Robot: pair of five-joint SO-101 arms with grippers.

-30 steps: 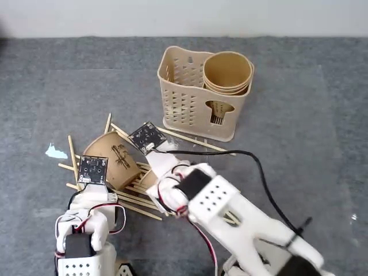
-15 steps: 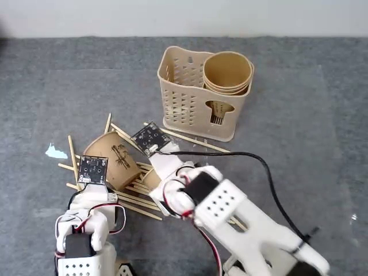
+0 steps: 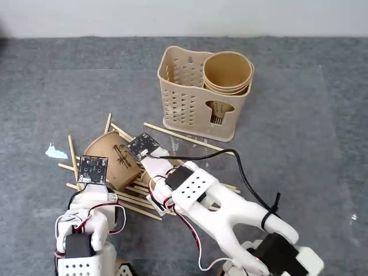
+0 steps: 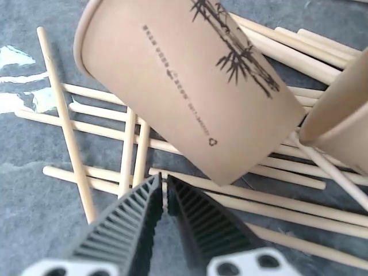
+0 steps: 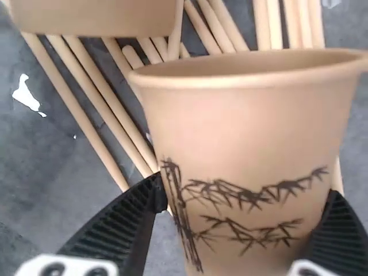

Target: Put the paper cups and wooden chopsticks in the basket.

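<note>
The paper cup (image 5: 247, 144) is matt brown paper; the chopsticks (image 4: 64, 123) are pale, smooth bare wood. The basket (image 3: 181, 86) is beige plastic with slight sheen, the surface (image 3: 310, 144) rough grey cloth.

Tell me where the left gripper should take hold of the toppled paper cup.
Probably the narrower base end, spanned across its round wall from above: the paper cup lies on its side on the chopsticks, base nearest the left gripper, which is shut and must open first.

Tan paper cup (image 5: 247, 161), black bamboo print; second cup (image 4: 190, 86) same. Beige basket (image 3: 184, 86), slotted holes. Pale wood chopsticks (image 3: 190, 139) before basket. Grey table (image 3: 299, 115).
</note>
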